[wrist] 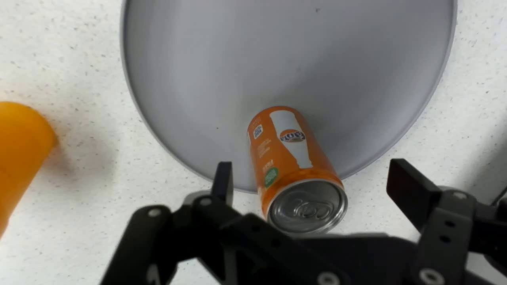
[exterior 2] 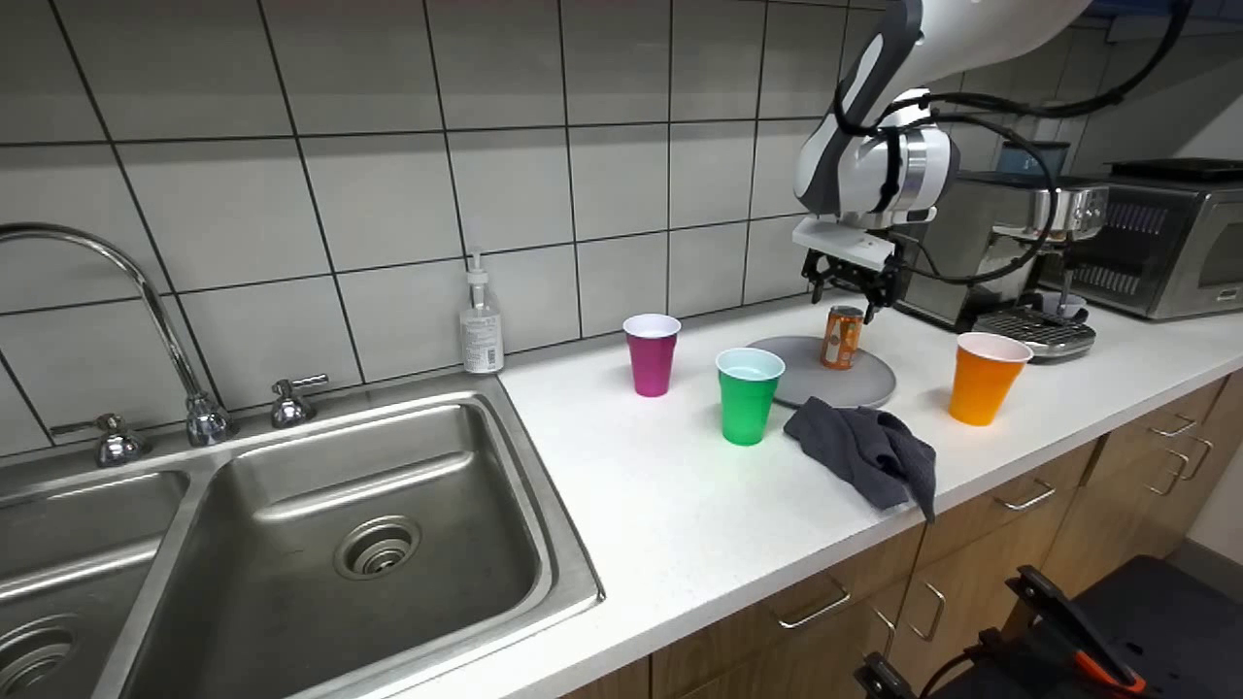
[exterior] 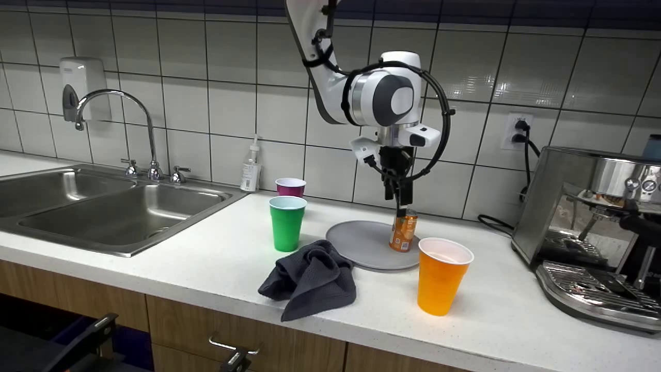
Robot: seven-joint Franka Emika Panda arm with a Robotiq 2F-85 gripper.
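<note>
An orange Fanta can [wrist: 289,154] stands upright near the rim of a round grey plate [wrist: 198,79]. Over the can's top, my gripper [wrist: 311,174] points down with its jaws wide apart. In the wrist view both fingers [wrist: 224,180] have a gap to the can, the left one smaller. Both exterior views show the can [exterior: 403,235] [exterior 2: 841,340] at or just below fingertip height, nothing gripped. The gripper [exterior 2: 843,307] hides part of the can's top in an exterior view. An orange cup [wrist: 20,146] stands beside the plate.
A dark grey cloth [exterior: 320,279] lies crumpled before the plate. Green [exterior 2: 746,403] and magenta [exterior 2: 651,359] cups stand toward the sink [exterior 2: 573,553]. A soap bottle [exterior: 251,170] is against the tiled wall. An espresso machine [exterior: 604,217] stands on the far side of the plate.
</note>
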